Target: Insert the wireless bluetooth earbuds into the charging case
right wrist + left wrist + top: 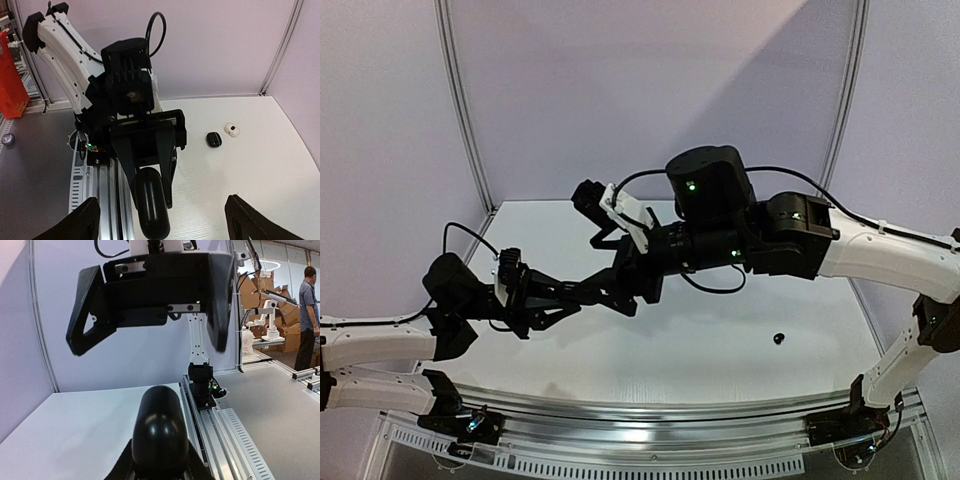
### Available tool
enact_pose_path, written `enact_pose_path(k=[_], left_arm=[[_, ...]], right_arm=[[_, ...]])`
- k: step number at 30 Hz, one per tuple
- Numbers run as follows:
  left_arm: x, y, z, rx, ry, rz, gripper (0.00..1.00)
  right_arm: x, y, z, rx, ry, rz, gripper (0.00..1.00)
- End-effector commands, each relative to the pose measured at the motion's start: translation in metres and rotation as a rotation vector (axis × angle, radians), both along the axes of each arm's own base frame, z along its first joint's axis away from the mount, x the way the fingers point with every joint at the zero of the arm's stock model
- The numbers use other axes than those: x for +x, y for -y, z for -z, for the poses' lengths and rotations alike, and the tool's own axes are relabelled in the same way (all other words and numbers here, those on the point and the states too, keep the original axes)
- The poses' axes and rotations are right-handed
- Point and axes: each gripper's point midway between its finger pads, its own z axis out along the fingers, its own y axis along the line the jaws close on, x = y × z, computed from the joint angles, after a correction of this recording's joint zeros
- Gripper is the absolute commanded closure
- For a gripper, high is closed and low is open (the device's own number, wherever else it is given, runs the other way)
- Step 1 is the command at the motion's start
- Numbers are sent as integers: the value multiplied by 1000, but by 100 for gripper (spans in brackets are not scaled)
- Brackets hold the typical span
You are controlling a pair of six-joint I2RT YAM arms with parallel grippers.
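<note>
My left gripper (160, 462) is shut on a glossy black oval charging case (160, 427), held above the table with its lid closed. In the right wrist view the same case (151, 207) sticks out from the left fingers (122, 160). My right gripper (167, 224) is open; it faces the case end-on, its fingers spread well to either side and clear of it. From the left wrist the right gripper (147, 345) hangs just above and beyond the case. In the top view both grippers meet at mid-table (620, 288). One tiny black earbud (779, 338) lies on the table to the right.
A small black rounded piece (213, 139) and a small whitish one (231, 130) lie side by side on the white table; I cannot tell whether they are earbuds or cases. An aluminium rail (227, 440) with the arm bases runs along the table's near edge.
</note>
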Motion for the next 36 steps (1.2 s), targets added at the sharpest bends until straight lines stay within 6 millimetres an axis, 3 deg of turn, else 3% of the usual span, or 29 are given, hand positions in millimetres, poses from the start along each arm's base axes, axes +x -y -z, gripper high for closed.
enact_pose_path(k=[1,11,16,26,36], left_arm=[[0,-2,-3,3,2,12,100],[-2,-1,-5,5,12,28,100],[-7,0,-4,10,38,54,100],[-13,2,4,49,220,74,100],[-14,3,6,62,177,90,100]], right_arm=[[9,-2,31,-120,65,10,12],[24,-5,44,-168,118,55,12],[47,2,50,-213,140,157,14],[68,7,26,-137,120,226,16],[70,3,10,-91,117,225,16]])
